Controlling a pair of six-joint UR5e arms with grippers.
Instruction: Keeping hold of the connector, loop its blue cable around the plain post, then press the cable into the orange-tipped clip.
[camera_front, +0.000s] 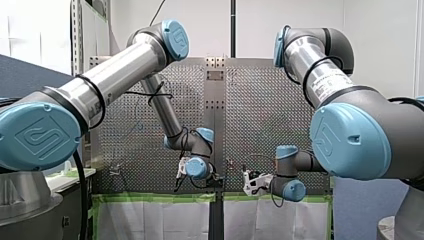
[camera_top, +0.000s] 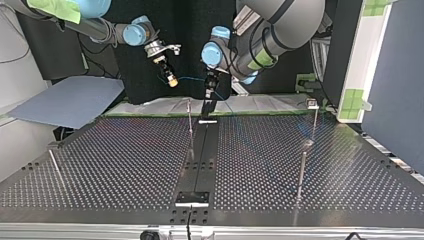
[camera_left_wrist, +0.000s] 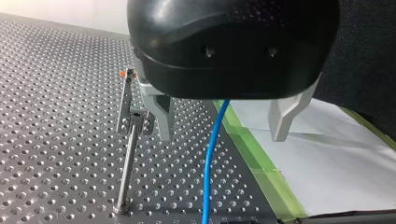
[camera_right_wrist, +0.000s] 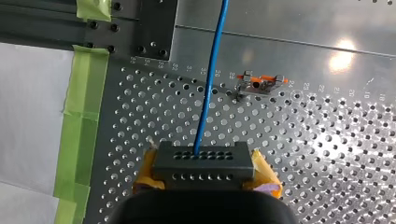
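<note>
At the top view's left, far side, the connector (camera_right_wrist: 201, 163) is pinched between the yellow pads (camera_right_wrist: 265, 176) of my right gripper (camera_top: 171, 79). The blue cable (camera_top: 192, 78) is stretched rightward between my left gripper's (camera_left_wrist: 223, 136) spread jaws, touching neither. The orange-tipped clip (camera_right_wrist: 260, 83) is seen just beside the cable.

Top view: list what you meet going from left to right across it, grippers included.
blue sheet → my right gripper → thin centre post → my left gripper → tall post → green tape

A robotics lab, by its perforated table (camera_top: 125, 165).
</note>
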